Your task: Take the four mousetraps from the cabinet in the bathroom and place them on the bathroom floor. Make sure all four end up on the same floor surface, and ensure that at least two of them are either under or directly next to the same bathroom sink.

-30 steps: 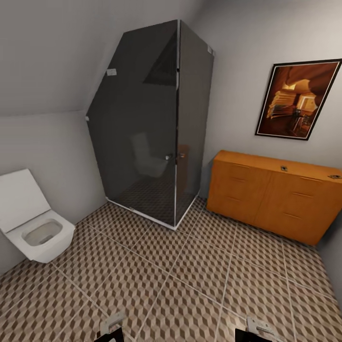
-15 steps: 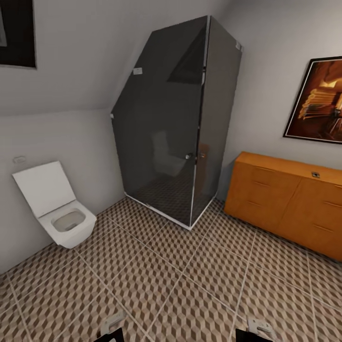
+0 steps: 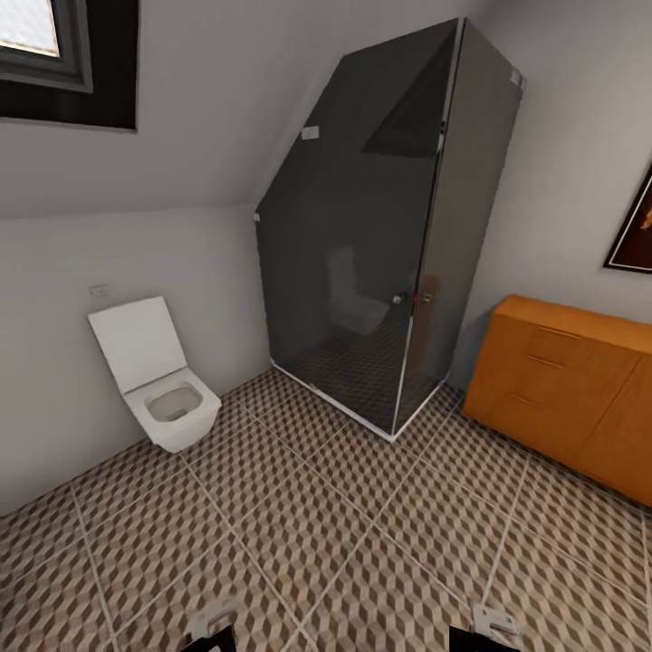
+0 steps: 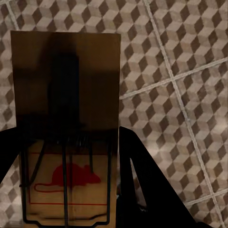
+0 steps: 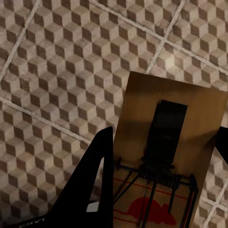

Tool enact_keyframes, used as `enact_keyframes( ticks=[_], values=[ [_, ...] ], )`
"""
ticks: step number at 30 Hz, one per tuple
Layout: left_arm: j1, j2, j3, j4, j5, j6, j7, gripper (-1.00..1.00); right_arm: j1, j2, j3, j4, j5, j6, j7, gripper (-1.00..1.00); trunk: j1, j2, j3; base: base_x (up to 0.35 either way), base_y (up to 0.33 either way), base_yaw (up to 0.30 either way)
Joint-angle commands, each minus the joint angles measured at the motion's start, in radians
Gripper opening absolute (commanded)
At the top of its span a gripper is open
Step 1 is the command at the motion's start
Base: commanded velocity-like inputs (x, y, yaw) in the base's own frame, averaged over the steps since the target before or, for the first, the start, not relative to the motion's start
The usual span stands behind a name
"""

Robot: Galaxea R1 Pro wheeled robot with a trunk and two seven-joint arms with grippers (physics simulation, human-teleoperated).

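**Traps in both end effectors, bathroom ahead**

Mousetraps are in hand on both sides. In the left wrist view, the left end effector has its dark fingers closed on either long edge of a wooden trap, the board sticking out past the fingertips, wire spring and red mouse print at the gripped end. It hangs above the cube-patterned floor, pointed steeply down at the tiles.

Over on the right wrist view, the right end effector pinches a second trap the same way: one dark finger against one edge, the other finger just peeking in at the picture's edge. That board sits tilted across the tile grid, also clear of the floor.

From the head view, both arms are tucked low and close to the body, only the pale tops of the left end effector and right end effector peeking in at the bottom. Ahead: tiled floor, a white toilet with lid up on the left wall, a dark glass shower in the corner, and the orange cabinet against the right wall, well apart from the robot.
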Motion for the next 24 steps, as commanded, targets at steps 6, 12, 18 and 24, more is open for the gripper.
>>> enact_keyframes(
  ticks=[6,12,18,24],
  values=[
    [0.003,0.000,-0.008,0.000,0.006,-0.001,0.006,-1.00,-0.001,0.000,-0.005,0.003,-0.004,-0.004,-0.001,-1.00,0.000,-0.001,-0.005,0.000,0.000,0.272],
    [0.003,-0.002,-0.008,0.000,0.006,-0.001,0.006,-1.00,-0.001,0.001,-0.005,0.003,-0.004,-0.004,-0.001,-1.00,0.000,-0.001,-0.008,0.000,0.000,0.272],
    [0.003,-0.002,-0.008,0.000,0.006,-0.001,0.006,-1.00,-0.001,0.001,-0.004,0.003,-0.004,-0.003,-0.001,-1.00,0.000,-0.001,-0.011,0.000,0.000,0.272],
    [0.004,-0.005,-0.008,0.000,0.006,-0.001,0.006,-1.00,-0.001,0.002,-0.004,0.003,-0.004,-0.003,-0.001,-1.00,0.000,-0.001,-0.014,0.000,0.000,0.272]
  ],
)
